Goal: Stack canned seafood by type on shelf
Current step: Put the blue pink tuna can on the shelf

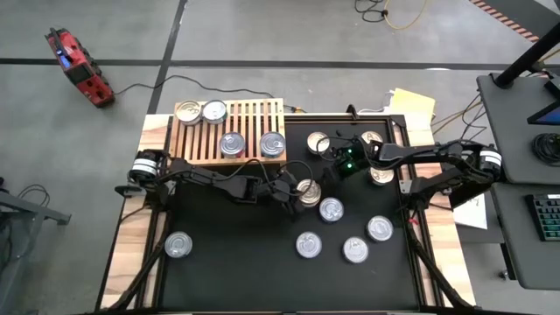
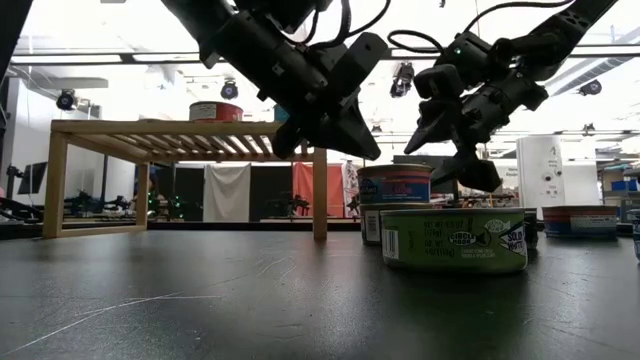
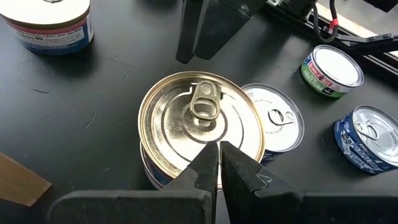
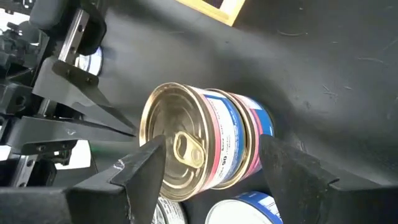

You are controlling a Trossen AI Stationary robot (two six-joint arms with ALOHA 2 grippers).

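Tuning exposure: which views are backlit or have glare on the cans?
Low view: bright ceiling lights behind, so both arms read as near-silhouettes. Left wrist view: soft glare on the gold lid. High view: even light, silver lids bright.

Looks like a robotics lab or test bay to me: grey concrete floor (image 1: 262,35) with tape lines and loose cables, a red power tool (image 1: 79,66) lying there, a desk with a keyboard (image 1: 544,217), and bright ceiling lights (image 2: 120,25) over open space.
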